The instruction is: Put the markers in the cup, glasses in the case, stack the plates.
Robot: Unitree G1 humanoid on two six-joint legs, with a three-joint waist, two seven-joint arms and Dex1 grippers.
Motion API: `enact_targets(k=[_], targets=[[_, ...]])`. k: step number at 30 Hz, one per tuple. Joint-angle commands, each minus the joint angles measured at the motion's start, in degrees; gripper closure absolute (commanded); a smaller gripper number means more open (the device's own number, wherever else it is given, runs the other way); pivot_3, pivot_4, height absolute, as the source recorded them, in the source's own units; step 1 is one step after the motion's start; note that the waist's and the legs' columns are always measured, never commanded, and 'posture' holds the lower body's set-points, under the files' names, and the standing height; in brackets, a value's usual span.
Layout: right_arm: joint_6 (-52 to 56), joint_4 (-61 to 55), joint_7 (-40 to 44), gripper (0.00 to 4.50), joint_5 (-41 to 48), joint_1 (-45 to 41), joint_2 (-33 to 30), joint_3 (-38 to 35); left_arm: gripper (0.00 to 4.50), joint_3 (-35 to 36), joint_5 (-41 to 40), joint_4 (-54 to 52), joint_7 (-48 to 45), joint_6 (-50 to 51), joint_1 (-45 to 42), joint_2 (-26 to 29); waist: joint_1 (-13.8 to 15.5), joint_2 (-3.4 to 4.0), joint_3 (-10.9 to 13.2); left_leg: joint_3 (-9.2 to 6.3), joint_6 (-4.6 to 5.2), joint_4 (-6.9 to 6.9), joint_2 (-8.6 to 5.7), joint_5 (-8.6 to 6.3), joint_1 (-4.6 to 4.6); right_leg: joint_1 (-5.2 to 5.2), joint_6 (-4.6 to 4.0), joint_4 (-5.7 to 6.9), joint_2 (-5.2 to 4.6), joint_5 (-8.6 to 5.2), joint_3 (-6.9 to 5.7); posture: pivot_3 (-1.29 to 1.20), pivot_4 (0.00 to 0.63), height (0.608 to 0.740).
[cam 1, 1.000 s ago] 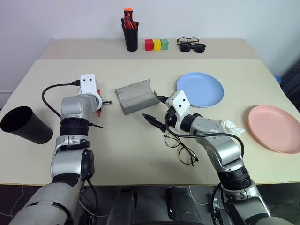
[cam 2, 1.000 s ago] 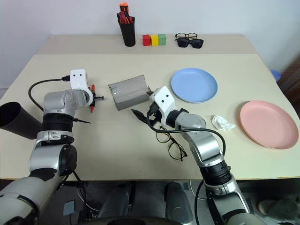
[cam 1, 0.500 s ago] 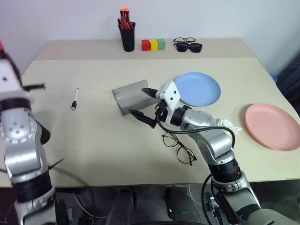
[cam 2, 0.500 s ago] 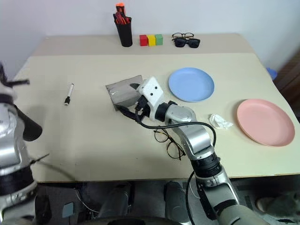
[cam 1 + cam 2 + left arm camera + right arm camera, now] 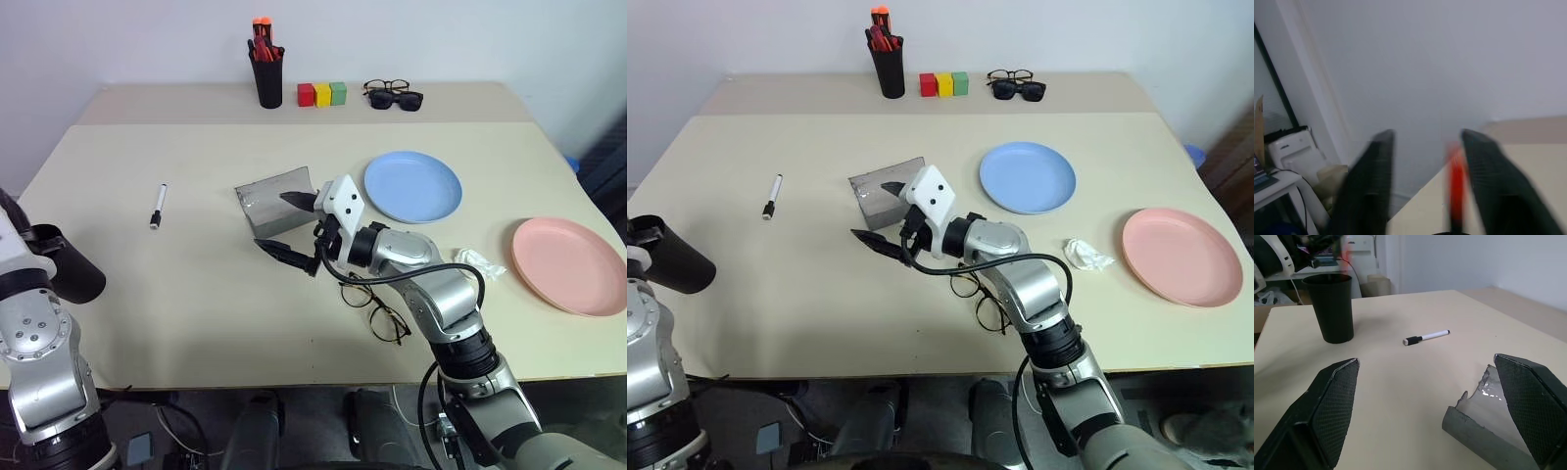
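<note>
The black cup point(image 5: 67, 277) stands near the table's left edge, and my left gripper point(image 5: 1427, 133) hovers just above it. Its fingers are apart, with the blurred red marker point(image 5: 1455, 188) between them, close to one finger. On the table, between the cup and the case, lies the white marker point(image 5: 157, 206). The gray case point(image 5: 277, 198) lies open mid-table. My right gripper point(image 5: 271, 219) is open and empty at the case's near edge. The wire-rimmed glasses point(image 5: 377, 308) lie just in front of that arm. The blue plate point(image 5: 413, 186) and pink plate point(image 5: 570, 264) sit apart on the right.
At the back stand a black pen holder point(image 5: 267, 76) with orange-red pens, three coloured blocks point(image 5: 323, 94) and black sunglasses point(image 5: 397, 97). A crumpled white scrap point(image 5: 485, 262) lies between the plates.
My left arm has pulled back and left from the table's middle to above the cup, taking the red marker, and its fingers have opened. My right gripper has slid left to the case.
</note>
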Motion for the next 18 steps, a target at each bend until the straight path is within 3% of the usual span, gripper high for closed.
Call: enact_targets(k=[1, 4, 6, 10, 13, 15, 18], targets=[[-0.3, -2.0, -0.5, 0.00, 0.6, -0.7, 0.1, -0.6, 1.36, -1.1, 0.8, -0.9, 0.7, -0.8, -3.3, 0.8, 0.0, 0.00, 0.0, 0.00, 0.00, 0.00, 0.00, 0.00, 0.00, -0.01, 0.00, 0.00, 0.00, 0.00, 0.00, 0.00, 0.150, 0.740], [-0.4, -2.0, -0.8, 0.00, 0.4, -0.5, -0.2, -0.7, 1.36, -3.4, 0.3, -0.9, -0.1, 0.9, -7.2, 1.1, 0.0, -0.01, 0.0, 0.00, 0.00, 0.00, 0.00, 0.00, 0.00, 0.00, 0.00, -0.01, 0.00, 0.00, 0.00, 0.00, 0.150, 0.740], [-0.5, -1.7, -1.3, 0.00, 0.2, -0.4, -0.3, -0.9, 1.36, -9.0, -2.4, 0.3, -3.0, 7.3, -14.2, 0.5, 0.5, -0.03, 0.0, -0.01, 0.00, 0.00, 0.00, 0.00, -0.01, 0.01, 0.00, 0.00, 0.01, 0.00, -0.02, 0.00, 0.150, 0.740], [-0.6, -1.4, -1.9, 0.00, -0.1, -0.3, -0.2, -0.7, 0.03, -16.6, -1.5, 10.3, -3.5, 32.3, -26.5, -0.1, 1.0, -0.03, 0.0, -0.03, 0.03, 0.05, -0.03, -0.01, -0.02, 0.06, 0.02, -0.05, 0.01, 0.01, -0.05, 0.00, 0.150, 0.740], [-0.7, -1.7, -2.1, 0.00, -0.4, 0.4, -0.2, -0.4, 0.03, -14.7, -1.8, 26.8, -0.4, 42.6, -36.7, -0.8, 0.7, -0.04, 0.0, -0.05, 0.05, 0.01, -0.02, -0.02, 0.00, 0.01, 0.03, 0.03, 0.06, -0.01, -0.06, 0.00, 0.150, 0.740], [-0.7, -1.9, -2.4, 0.00, -0.5, 0.6, -0.2, -0.2, 0.03, -14.9, -1.2, 35.0, -0.4, 42.2, -39.8, 1.0, -0.5, -0.04, 0.0, -0.09, 0.05, 0.01, 0.03, -0.02, 0.00, -0.02, 0.04, 0.01, 0.15, -0.01, -0.05, 0.00, 0.150, 0.740], [-0.5, -2.4, -2.8, 0.00, -0.5, 1.1, -0.4, -0.4, 0.03, -10.0, -4.5, 46.3, -0.3, 40.7, -43.9, 2.0, -1.2, -0.06, 0.0, -0.09, 0.05, -0.04, 0.05, -0.02, -0.03, -0.15, 0.03, 0.06, 0.15, -0.01, -0.02, 0.00, 0.150, 0.740]])
